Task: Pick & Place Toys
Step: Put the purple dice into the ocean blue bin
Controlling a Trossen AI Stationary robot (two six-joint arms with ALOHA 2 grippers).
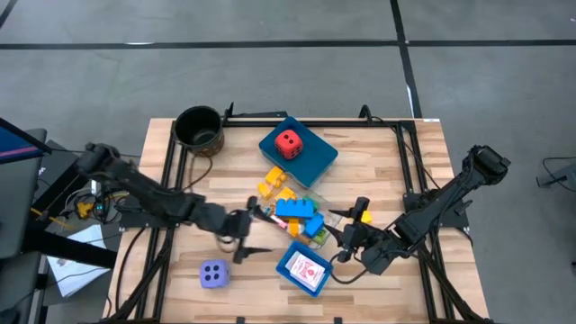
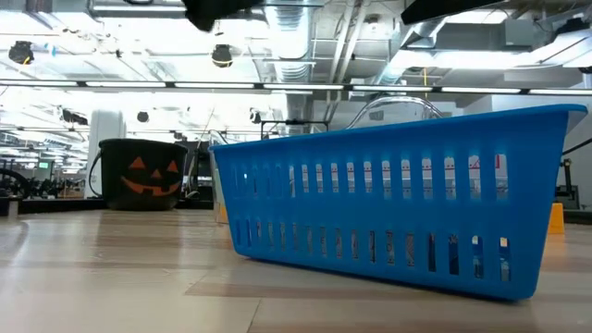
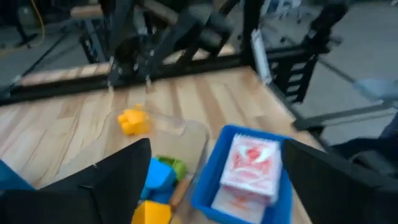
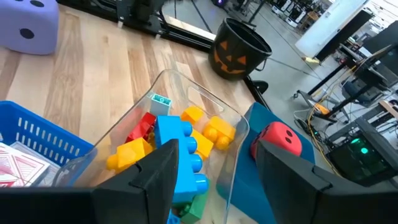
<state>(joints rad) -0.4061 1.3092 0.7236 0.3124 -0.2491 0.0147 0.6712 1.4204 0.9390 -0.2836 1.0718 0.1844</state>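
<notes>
A clear box (image 1: pixel 310 209) in the table's middle holds yellow, blue, red and green bricks (image 4: pixel 180 146). A red die (image 1: pixel 288 142) sits on the far blue tray (image 1: pixel 317 158). The near blue tray (image 1: pixel 286 262) holds white red-printed cards (image 3: pixel 249 163). A lavender die (image 1: pixel 214 274) rests on the table near the front. My left gripper (image 3: pixel 216 146) hovers open left of the box, above the table, with nothing between its fingers. My right gripper (image 4: pixel 217 149) stands open at the box's right end. My right gripper is at the clear box's right wall, slanting down from the table's right. Neither finger touches the wall, but I cannot tell whether either touches the blue brick beside it.
A dark round pot (image 1: pixel 199 128) with an orange face stands at the far left corner. A black frame (image 1: pixel 315 123) runs along the table's edges. Bare wood lies at the near left around the lavender die and at the far right.
</notes>
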